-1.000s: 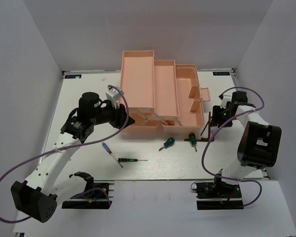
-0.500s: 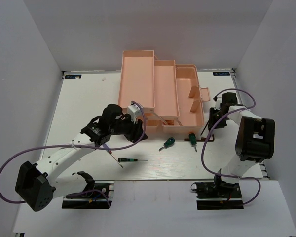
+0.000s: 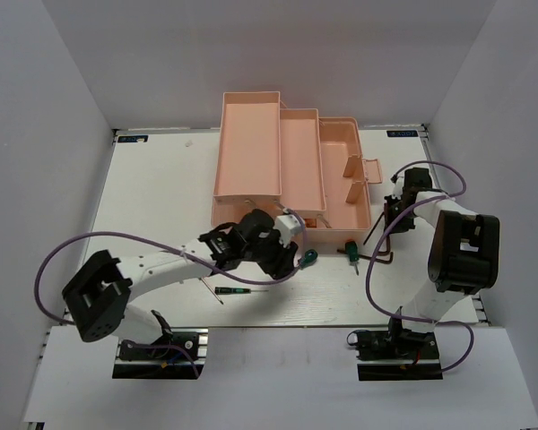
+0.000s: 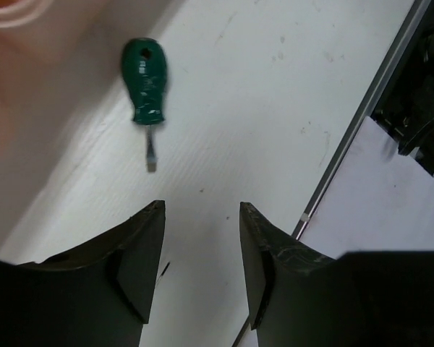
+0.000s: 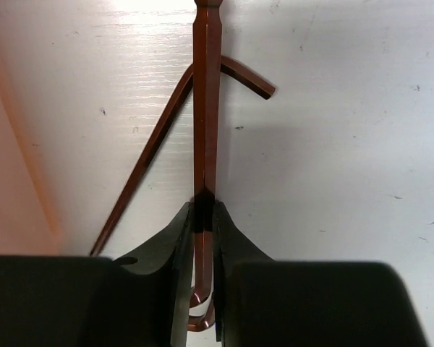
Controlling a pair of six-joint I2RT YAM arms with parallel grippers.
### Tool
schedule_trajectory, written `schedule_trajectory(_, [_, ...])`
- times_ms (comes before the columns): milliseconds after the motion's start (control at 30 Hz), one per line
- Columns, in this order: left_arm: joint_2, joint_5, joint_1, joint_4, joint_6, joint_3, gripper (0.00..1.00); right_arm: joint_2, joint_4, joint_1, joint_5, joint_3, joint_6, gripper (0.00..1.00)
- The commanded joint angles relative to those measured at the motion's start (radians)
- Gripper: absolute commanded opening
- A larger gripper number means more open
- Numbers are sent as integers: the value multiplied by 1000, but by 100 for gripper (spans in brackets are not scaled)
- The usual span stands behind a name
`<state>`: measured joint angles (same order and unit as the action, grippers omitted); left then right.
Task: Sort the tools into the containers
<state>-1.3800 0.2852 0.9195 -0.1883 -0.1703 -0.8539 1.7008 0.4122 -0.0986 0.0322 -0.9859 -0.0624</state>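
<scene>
Top external view shows the white counter [image 3: 161,188] with the pink toolbox [image 3: 251,152] at its far middle, trays fanned open, presumably so each compartment can take a tool from above. The left arm [image 3: 161,264] reaches low across the front of the box. The right arm [image 3: 462,255] stands at the box's right end.

The left fingers [image 4: 141,246] are apart with nothing between them, over bare counter just short of a green screwdriver [image 4: 146,87]; I judge they are lining up on it. That screwdriver lies flat near the box's front wall. Its handle is toward the box, its blade points back at the fingers, and its long axis is roughly in line with their gap. A second green screwdriver [image 3: 349,251] lies to its right. A black screwdriver [image 3: 239,290] lies nearer the bases, its long axis left to right.

The right fingers [image 5: 177,246] are clamped on the hex key [image 5: 206,108] low on its long shank. The bend is tucked by the palm, so the shank points straight ahead, a grip that likely stops it swinging. Beneath it lies what looks like a second bent brown key [image 5: 148,155], flat on the counter.
</scene>
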Motion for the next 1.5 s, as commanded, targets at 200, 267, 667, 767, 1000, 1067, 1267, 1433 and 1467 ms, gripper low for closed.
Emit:
schedule_trajectory(200, [-145, -125, 150, 62, 32, -116, 59, -190, 83, -64, -86, -10, -78, 0])
schedule_trajectory(267, [-154, -135, 159, 90, 8, -116, 59, -291, 89, -64, -84, -36, -102, 0])
schedule_trajectory(667, [-185, -216, 186, 125, -58, -63, 59, -264, 212, 34, 486, -325, -160, 0])
schedule_trajectory(767, [-185, -239, 197, 125, -69, -41, 60, -178, 183, 97, 476, -408, -108, 0])
schedule_trajectory(1000, [-156, -294, 206, 107, -87, 1, 71, 0, 223, 189, 396, -514, -90, 14])
schedule_trajectory(1067, [-156, -304, 206, 107, -87, 1, 73, 0, 218, 200, 394, -498, -99, 33])
schedule_trajectory(1267, [-156, -313, 206, 98, -87, 1, 73, -117, 203, 183, 410, -451, -137, 55])
schedule_trajectory(1433, [-156, -324, 206, 110, -87, 10, 73, -286, 273, 162, 466, -381, -290, 48])
schedule_trajectory(1467, [-156, -324, 206, 110, -87, 10, 73, -315, 316, 142, 513, -322, -392, 46])
